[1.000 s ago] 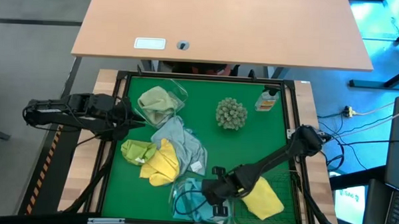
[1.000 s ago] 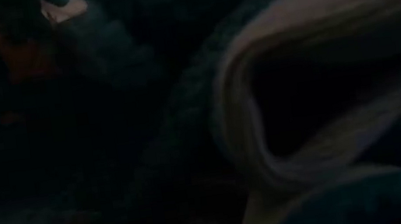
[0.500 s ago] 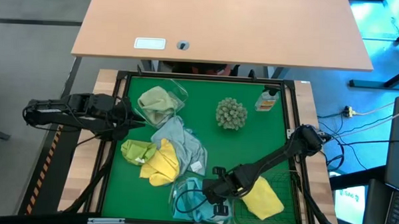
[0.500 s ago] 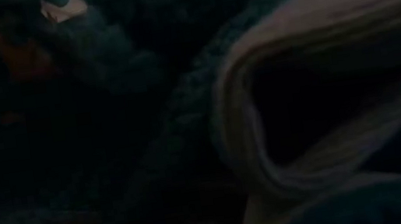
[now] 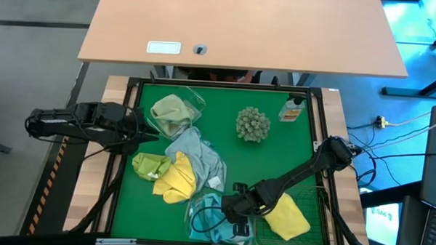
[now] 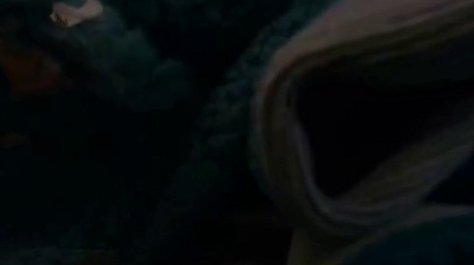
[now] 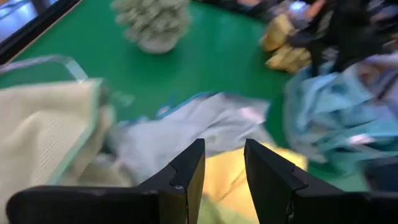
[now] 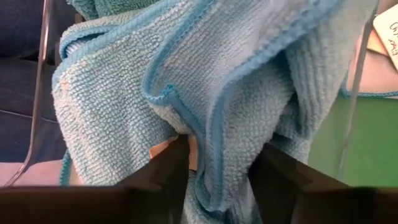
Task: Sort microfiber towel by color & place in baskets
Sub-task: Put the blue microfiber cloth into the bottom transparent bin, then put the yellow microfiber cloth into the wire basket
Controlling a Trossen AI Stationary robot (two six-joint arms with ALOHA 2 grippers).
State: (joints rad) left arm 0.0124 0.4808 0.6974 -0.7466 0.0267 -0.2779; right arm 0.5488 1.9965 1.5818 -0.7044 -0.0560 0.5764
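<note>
Right gripper (image 5: 233, 210) down in clear tub (image 5: 194, 222) at near table edge, fingers spread around teal towel (image 8: 205, 81); soft, light, floppy, likely snags; best pinched at a bunched fold; left gripper (image 7: 221, 180) parted, idle at left edge.

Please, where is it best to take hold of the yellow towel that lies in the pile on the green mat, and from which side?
Probably from above, at the raised fold of the yellow towel. It lies crumpled, so its bunched ridge offers a pinch. The lime towel touches it on the left end effector side, so grip toward the far edge.
</note>
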